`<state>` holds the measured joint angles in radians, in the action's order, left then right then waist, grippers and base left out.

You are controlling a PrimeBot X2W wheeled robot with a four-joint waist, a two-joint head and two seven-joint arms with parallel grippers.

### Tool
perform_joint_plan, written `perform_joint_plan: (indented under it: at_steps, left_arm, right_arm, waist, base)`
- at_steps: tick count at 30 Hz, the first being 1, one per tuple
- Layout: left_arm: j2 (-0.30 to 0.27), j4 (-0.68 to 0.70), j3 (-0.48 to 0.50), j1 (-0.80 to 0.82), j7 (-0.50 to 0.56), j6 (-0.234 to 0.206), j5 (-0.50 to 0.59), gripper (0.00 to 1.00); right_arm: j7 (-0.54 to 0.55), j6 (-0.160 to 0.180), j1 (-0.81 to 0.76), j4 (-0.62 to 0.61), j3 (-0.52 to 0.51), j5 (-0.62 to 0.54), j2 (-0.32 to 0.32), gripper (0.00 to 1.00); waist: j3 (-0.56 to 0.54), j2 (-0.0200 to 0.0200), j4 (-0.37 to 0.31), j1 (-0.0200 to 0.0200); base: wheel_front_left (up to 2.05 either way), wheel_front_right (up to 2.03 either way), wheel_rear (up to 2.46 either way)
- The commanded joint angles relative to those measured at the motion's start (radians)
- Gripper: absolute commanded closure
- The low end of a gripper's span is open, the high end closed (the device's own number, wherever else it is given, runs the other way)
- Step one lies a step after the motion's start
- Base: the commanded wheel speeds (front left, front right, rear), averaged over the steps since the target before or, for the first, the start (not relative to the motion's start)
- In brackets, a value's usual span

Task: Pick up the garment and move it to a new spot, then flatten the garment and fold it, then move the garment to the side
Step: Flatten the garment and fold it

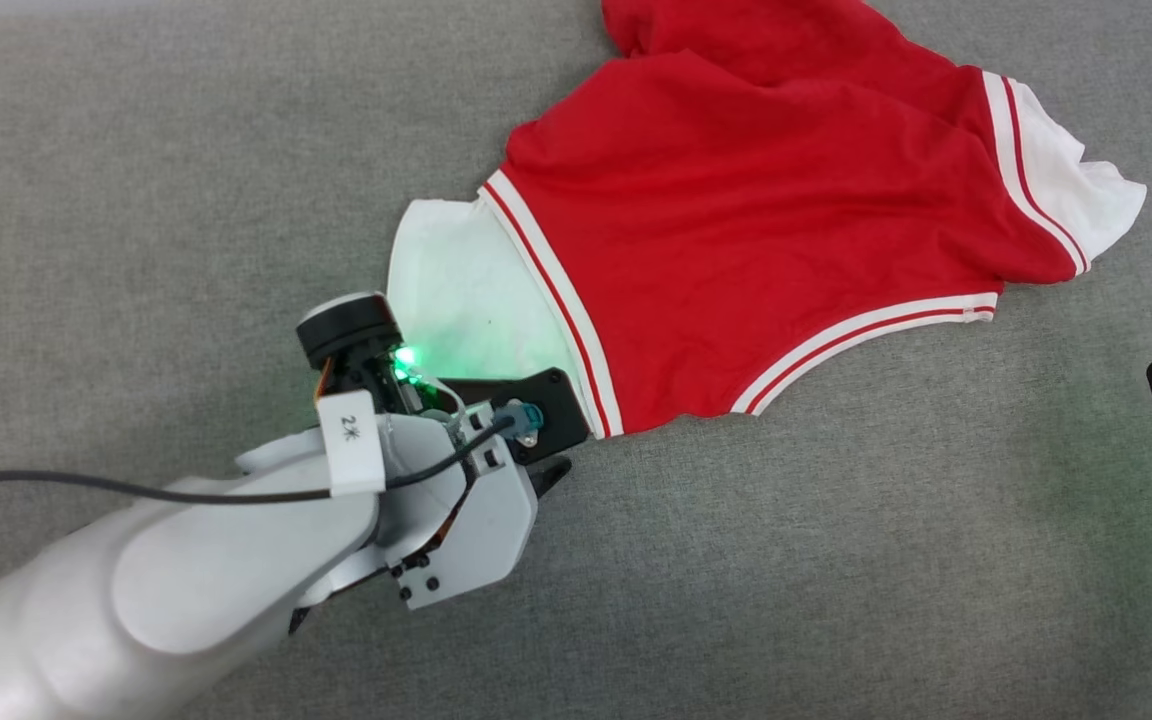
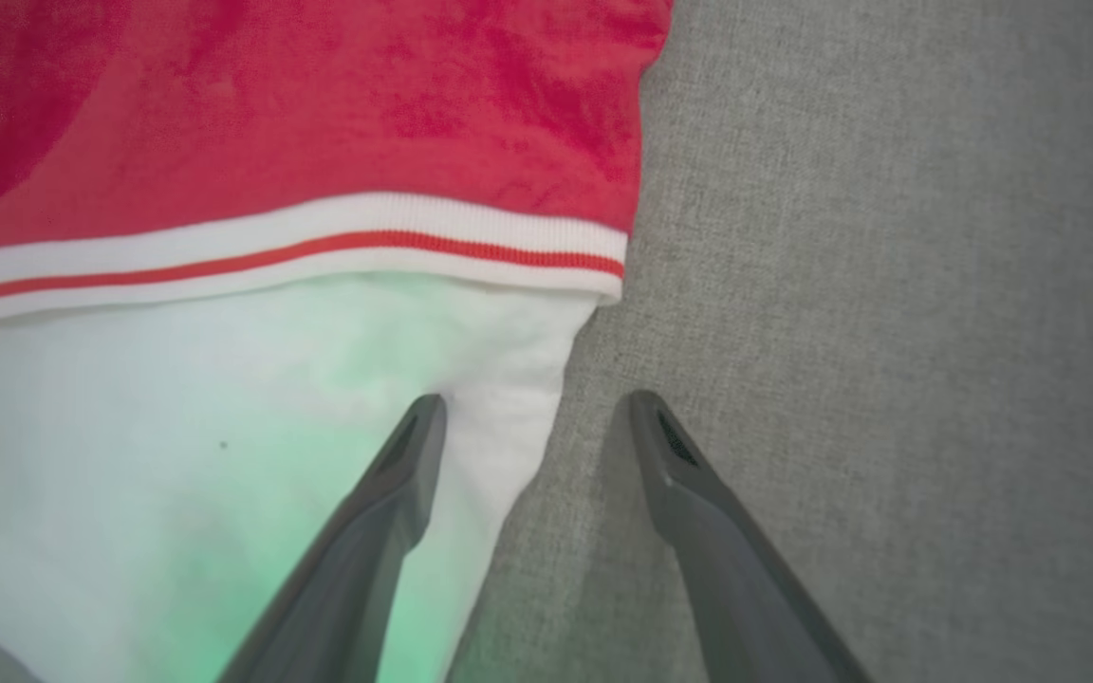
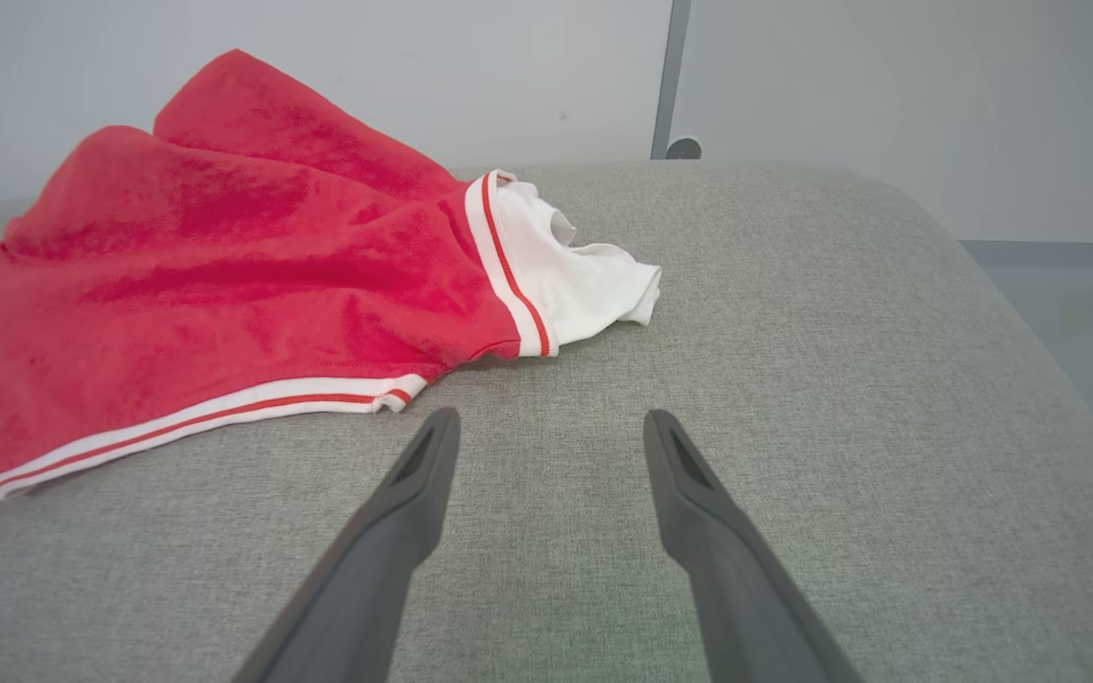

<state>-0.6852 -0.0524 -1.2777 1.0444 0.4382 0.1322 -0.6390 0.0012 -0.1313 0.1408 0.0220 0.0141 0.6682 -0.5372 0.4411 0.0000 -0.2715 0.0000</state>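
- Left gripper (image 2: 532, 417) spread wide and empty, one finger over the white panel (image 2: 176, 455), the other over the grey pad (image 2: 888, 285): it straddles the panel's corner, likely to pinch it.
- Right gripper (image 3: 546, 422) also spread and empty, over bare pad near the striped hem (image 3: 195, 424), probably waiting.
- Garment (image 1: 756, 230) lies rumpled on the pad, not yet lifted.

Bare grey surface (image 3: 841, 379) around right fingers (image 3: 703, 512); garment (image 3: 224, 285) obstructs ahead-left
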Motion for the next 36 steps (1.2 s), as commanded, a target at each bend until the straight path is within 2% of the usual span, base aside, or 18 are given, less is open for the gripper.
perform_joint_plan:
  at_steps: [1,3,4,5,6,7,13,19,22,26,30,36]
  left_arm:
    - [-0.008,-0.034,-0.006,-0.011,0.003,-0.003,0.025,0.00]
    - [-0.001,-0.058,-0.007,-0.014,-0.009,-0.004,0.042,0.00]
    - [0.002,-0.069,-0.008,-0.015,-0.013,-0.004,0.051,0.11]
    - [0.007,-0.077,-0.008,-0.015,-0.017,-0.004,0.057,0.56]
    - [0.011,-0.087,-0.009,-0.013,-0.021,-0.004,0.060,0.85]
    - [0.016,-0.093,-0.009,-0.011,-0.024,-0.004,0.062,1.00]
    - [0.054,-0.108,-0.011,0.009,-0.045,-0.003,0.065,1.00]
    - [0.088,-0.098,-0.011,0.035,-0.046,-0.003,0.070,1.00]
    - [0.101,-0.090,-0.011,0.048,-0.041,-0.003,0.072,1.00]
    - [0.110,-0.078,-0.012,0.062,-0.033,-0.003,0.078,1.00]
    - [0.112,-0.074,-0.013,0.075,-0.026,-0.004,0.081,1.00]
    - [0.114,-0.078,-0.014,0.088,-0.029,-0.007,0.074,1.00]
  right_arm:
    - [0.006,0.001,0.013,-0.005,0.005,-0.004,-0.013,0.00]
    - [0.022,0.001,0.025,-0.010,0.018,-0.006,-0.029,0.00]
    - [0.035,0.001,0.033,-0.012,0.028,-0.004,-0.041,0.00]
    - [0.050,0.001,0.043,-0.014,0.039,0.004,-0.055,0.00]
    - [0.069,0.001,0.054,-0.013,0.052,0.014,-0.071,0.00]
    - [0.088,0.001,0.066,-0.012,0.068,0.016,-0.095,0.00]
    - [0.196,0.001,0.171,0.002,0.189,0.009,-0.274,0.00]
    - [0.228,0.001,0.321,0.041,0.380,-0.006,-0.476,0.00]
    - [0.217,0.001,0.403,0.078,0.485,-0.014,-0.544,0.00]
    - [0.187,0.001,0.518,0.150,0.600,-0.031,-0.585,0.00]
    - [0.174,0.001,0.619,0.227,0.740,-0.051,-0.597,0.00]
    - [0.151,0.001,0.726,0.300,0.903,-0.050,-0.568,0.00]
  waist:
    - [0.003,0.0000,0.001,0.0000]
    - [0.006,0.0000,0.001,0.0000]
    - [0.008,0.0000,0.001,0.0000]
    - [0.011,0.0000,0.001,0.0000]
    - [0.013,0.0000,0.002,0.0000]
    - [0.016,0.0000,0.003,0.0000]
    - [0.040,0.0000,0.027,0.0000]
    - [0.077,0.0000,0.071,0.0000]
    - [0.098,0.0000,0.095,0.0000]
    - [0.127,0.0000,0.120,0.0000]
    - [0.150,0.0000,0.139,0.0000]
    - [0.167,0.0000,0.151,0.0000]
  base:
    - [0.00,0.00,0.00]
    - [0.00,0.00,0.00]
    - [0.00,0.00,0.00]
    - [0.00,0.00,0.00]
    - [0.00,0.00,0.00]
    - [0.00,0.00,0.00]
    - [0.00,0.00,0.00]
    - [0.00,0.00,0.00]
    - [0.00,0.00,0.00]
    - [0.00,0.00,0.00]
    - [0.00,0.00,0.00]
    - [0.00,0.00,0.00]
